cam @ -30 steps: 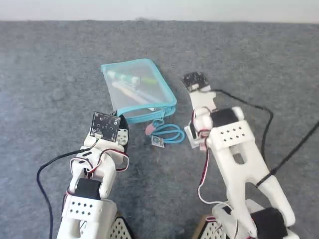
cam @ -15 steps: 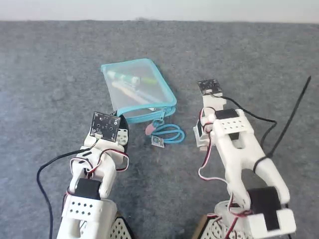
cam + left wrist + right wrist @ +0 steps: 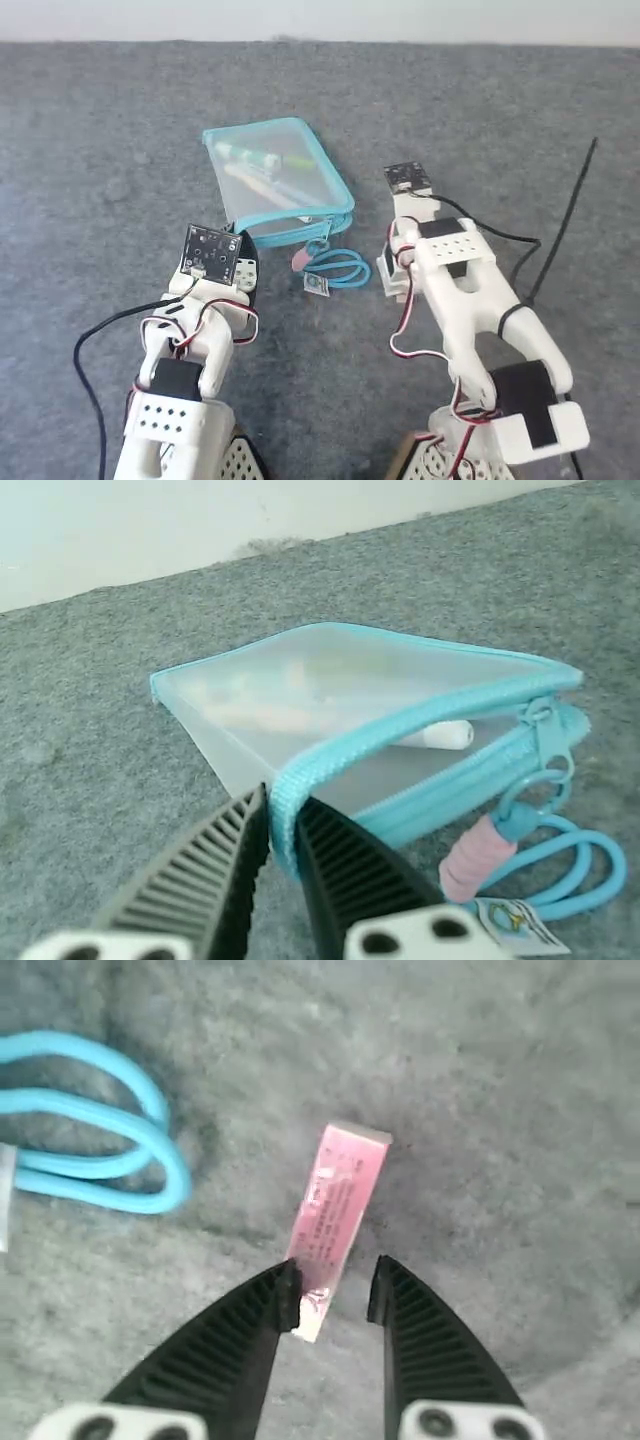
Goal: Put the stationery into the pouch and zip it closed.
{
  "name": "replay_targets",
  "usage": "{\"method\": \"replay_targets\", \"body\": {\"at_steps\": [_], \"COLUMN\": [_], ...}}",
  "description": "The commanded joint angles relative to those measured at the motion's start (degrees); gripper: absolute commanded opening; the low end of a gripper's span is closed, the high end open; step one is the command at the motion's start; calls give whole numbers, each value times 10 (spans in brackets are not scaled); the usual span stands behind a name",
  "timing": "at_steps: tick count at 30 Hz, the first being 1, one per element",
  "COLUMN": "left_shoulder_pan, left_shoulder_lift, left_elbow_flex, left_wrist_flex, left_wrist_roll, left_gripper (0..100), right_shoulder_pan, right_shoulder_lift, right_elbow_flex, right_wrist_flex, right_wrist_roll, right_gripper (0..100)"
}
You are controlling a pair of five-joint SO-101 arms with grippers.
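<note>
Covering the whole table is a grey felt-like mat (image 3: 120, 120), and both arms stand on its near side. The right arm (image 3: 462, 290) stretches forward with its wrist bent down over the mat, just right of the pouch's strap. The left arm (image 3: 190, 345) is higher and more folded, with its wrist at the pouch's near corner.

Between and just ahead of the two wrists lies the pouch (image 3: 280, 185), flat on the mat. It is a clear, frosted sleeve edged in turquoise zipper tape. Pens show through its skin, among them a green and white marker (image 3: 250, 157). In the left wrist view the zipper's two rows stand apart along the near side, and a white pen end (image 3: 437, 735) shows in the gap. The slider (image 3: 540, 716) sits at the far end of that side.

The left gripper (image 3: 278, 825) is pinched narrow on the turquoise edge at the pouch's near corner, with the tape caught between its ribbed fingers.

A turquoise cord loop (image 3: 340, 268) trails from the slider onto the mat and carries a pink bead (image 3: 468, 858) and a small printed tag (image 3: 317, 285).

Just beside the loop lies a pink eraser (image 3: 340, 1210), a slim flat block. The right gripper (image 3: 333, 1288) hangs over its near end with the jaws a little apart. One fingertip (image 3: 288, 1290) touches the eraser's edge, and a sliver of mat shows between the eraser and the other.
</note>
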Motion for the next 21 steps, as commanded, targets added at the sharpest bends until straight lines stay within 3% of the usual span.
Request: {"method": "replay_targets", "body": {"at_steps": [1, 11, 15, 21], "left_shoulder_pan": [1, 1, 1, 4], "left_shoulder_lift": [-11, -11, -11, -11], "left_elbow_flex": [-9, -9, -9, -9], "left_wrist_flex": [-18, -18, -18, -20], "left_wrist_roll": [-8, -8, -8, -8], "left_gripper": [11, 11, 11, 11], "right_shoulder_pan": [-14, -11, -8, 10], "right_shoulder_lift": [25, 29, 29, -53], "right_elbow_flex": [6, 6, -2, -58], "right_wrist_flex": [-7, -1, 9, 131], "right_wrist_roll": [0, 1, 18, 92], "right_gripper": [128, 117, 9, 7]}}
